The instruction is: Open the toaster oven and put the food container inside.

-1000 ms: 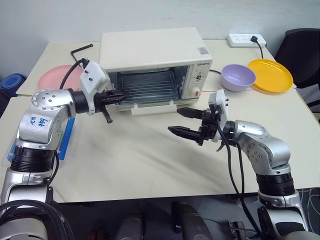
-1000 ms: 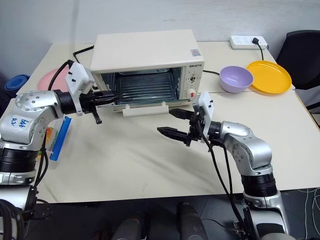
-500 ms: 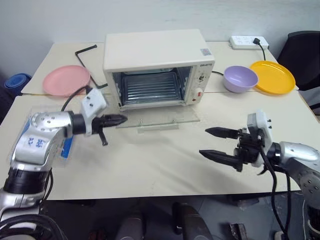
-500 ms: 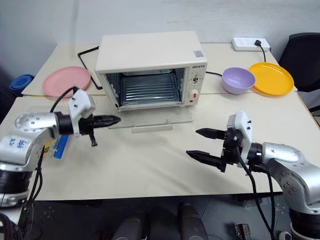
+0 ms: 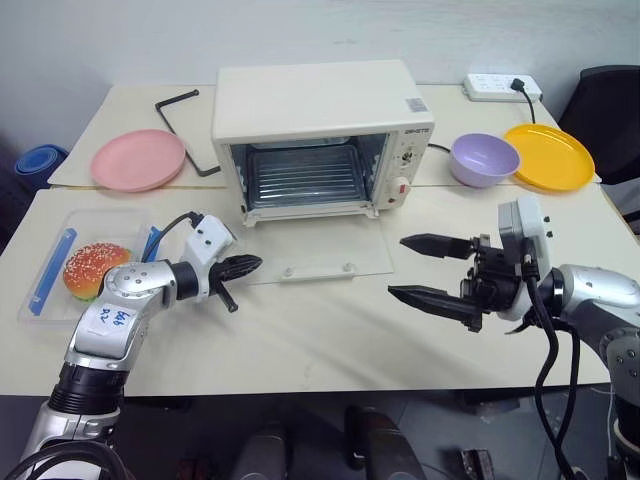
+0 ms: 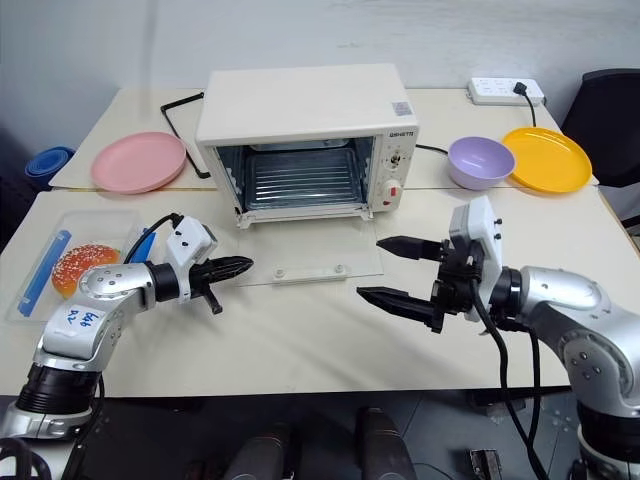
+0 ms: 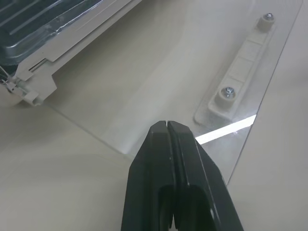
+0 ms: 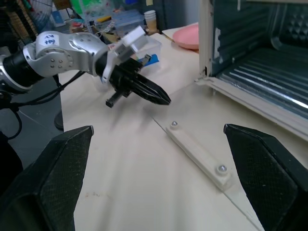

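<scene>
Toaster oven (image 5: 320, 130) sits at the far middle of the table (image 5: 300, 330), door (image 5: 318, 250) dropped fully open and lying flat on the tabletop toward the near side, white bar handle (image 5: 318, 270) at its near edge, wire rack visible inside the cavity. Knobs and red button on oven's right side panel. Food container (image 5: 85, 275) is on the table at the near left, well apart from the oven, clear box with blue clips and a sesame-bun burger (image 5: 92, 268) inside, sitting outside the oven. Left gripper (image 5: 245, 266) is closed, fingers pressed together with nothing between them, pointing right at the near-left corner of the open door, just beside the glass edge; can't tell if it touches. Left wrist view shows the shut fingertips (image 7: 168, 144) over the glass corner near the handle's screws. Right gripper (image 5: 425, 268) is spread wide, empty, fingers pointing left, hovering above the table just right of the open door. Pink plate (image 5: 138, 158) far left, black allen key (image 5: 185, 130) between it and the oven. Purple bowl (image 5: 484, 158) and yellow plate (image 5: 545, 155) far right, white power strip (image 5: 503, 87) behind them.
</scene>
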Tool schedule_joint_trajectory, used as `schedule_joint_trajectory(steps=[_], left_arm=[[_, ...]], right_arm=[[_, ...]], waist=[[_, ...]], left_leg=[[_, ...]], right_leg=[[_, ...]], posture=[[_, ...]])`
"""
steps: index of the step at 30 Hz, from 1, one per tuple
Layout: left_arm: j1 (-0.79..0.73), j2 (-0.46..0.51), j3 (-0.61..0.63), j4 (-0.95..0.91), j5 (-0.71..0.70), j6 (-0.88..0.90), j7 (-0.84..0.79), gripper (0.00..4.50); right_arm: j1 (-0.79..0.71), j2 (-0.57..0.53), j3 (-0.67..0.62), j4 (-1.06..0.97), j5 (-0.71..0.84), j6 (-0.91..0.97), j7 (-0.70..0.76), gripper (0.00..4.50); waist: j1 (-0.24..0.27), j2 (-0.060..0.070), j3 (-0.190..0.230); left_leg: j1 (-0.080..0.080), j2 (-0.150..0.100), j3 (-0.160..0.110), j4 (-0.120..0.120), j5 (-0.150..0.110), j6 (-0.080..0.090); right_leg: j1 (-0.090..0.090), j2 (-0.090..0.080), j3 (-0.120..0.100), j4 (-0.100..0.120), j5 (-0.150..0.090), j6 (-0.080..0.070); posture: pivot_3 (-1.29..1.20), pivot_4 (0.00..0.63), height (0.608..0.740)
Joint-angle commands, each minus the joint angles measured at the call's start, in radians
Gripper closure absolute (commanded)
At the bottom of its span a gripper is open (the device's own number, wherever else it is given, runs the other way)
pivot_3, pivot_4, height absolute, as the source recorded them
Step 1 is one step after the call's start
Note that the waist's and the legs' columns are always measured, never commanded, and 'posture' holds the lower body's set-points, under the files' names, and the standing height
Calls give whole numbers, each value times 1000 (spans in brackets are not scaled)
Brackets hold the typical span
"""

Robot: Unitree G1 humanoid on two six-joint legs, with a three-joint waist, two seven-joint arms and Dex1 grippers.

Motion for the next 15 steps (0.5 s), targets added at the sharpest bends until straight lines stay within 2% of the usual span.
schedule_joint_trajectory(steps=[1,10,12,14,15], left_arm=[[87,-16,142,-158,-88,122,67,3877],[308,-150,665,-583,-454,475,291,1184],[553,-208,880,-714,-621,451,242,655],[707,-240,1007,-768,-746,412,250,14],[762,-260,1055,-764,-805,387,286,14]], right_arm=[[-72,-21,19,-2,35,-2,23,0],[-200,-4,160,123,-26,-48,152,0],[-274,34,232,215,-74,-81,214,0],[-318,58,273,270,-103,-103,258,0],[-332,67,287,291,-115,-113,279,0]], waist=[[-4,0,0],[2,-1,0],[-12,-2,-1],[-27,-3,-1],[-24,-3,-1]], left_leg=[[0,0,0,0,0,0],[-2,0,-2,0,0,0],[-2,0,-2,0,0,0],[0,2,2,0,-2,0],[0,3,2,0,-2,0]], right_leg=[[0,0,0,0,0,0],[0,-1,5,-1,0,0],[0,-1,4,-1,0,0],[0,1,8,-2,0,-1],[0,1,9,-3,0,-1]], posture=[[0,150,740],[0,150,740],[0,150,740],[0,150,740],[0,150,740]])
